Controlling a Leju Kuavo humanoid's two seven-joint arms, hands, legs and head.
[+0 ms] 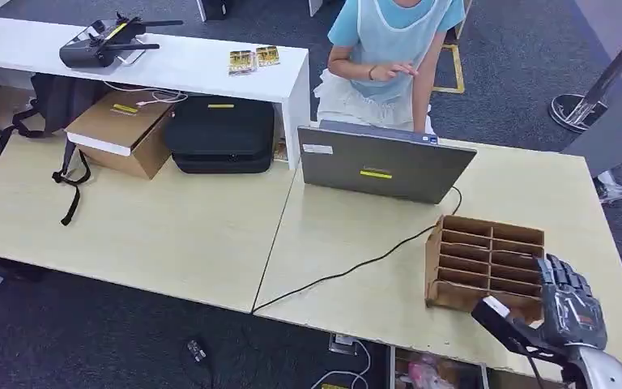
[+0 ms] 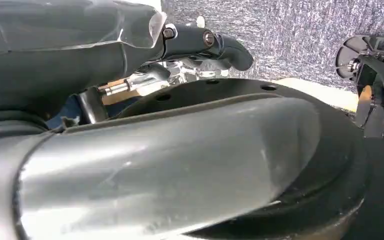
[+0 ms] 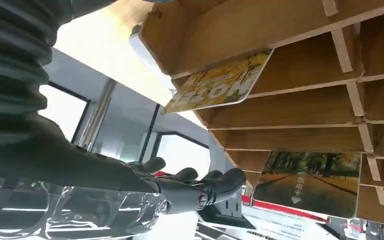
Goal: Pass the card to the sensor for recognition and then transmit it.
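A wooden card rack (image 1: 486, 263) with several slots stands on the table's right part. In the right wrist view a yellow card (image 3: 215, 85) sticks out of one slot of the rack (image 3: 300, 30). A card with a green forest picture (image 3: 310, 182) sits in another slot. My right hand (image 1: 571, 304) hovers at the rack's near right corner. Its dark fingers (image 3: 195, 187) are spread and hold nothing, a short way from the cards. My left hand (image 2: 205, 42) hangs beside my body with a dark finger stretched out, nothing in it.
A person in a blue top sits behind a grey laptop (image 1: 385, 162), whose black cable (image 1: 348, 271) runs across the table. Two more cards (image 1: 253, 58) lie on the white shelf. A cardboard box (image 1: 121, 130) and a black case (image 1: 220, 134) stand at the left.
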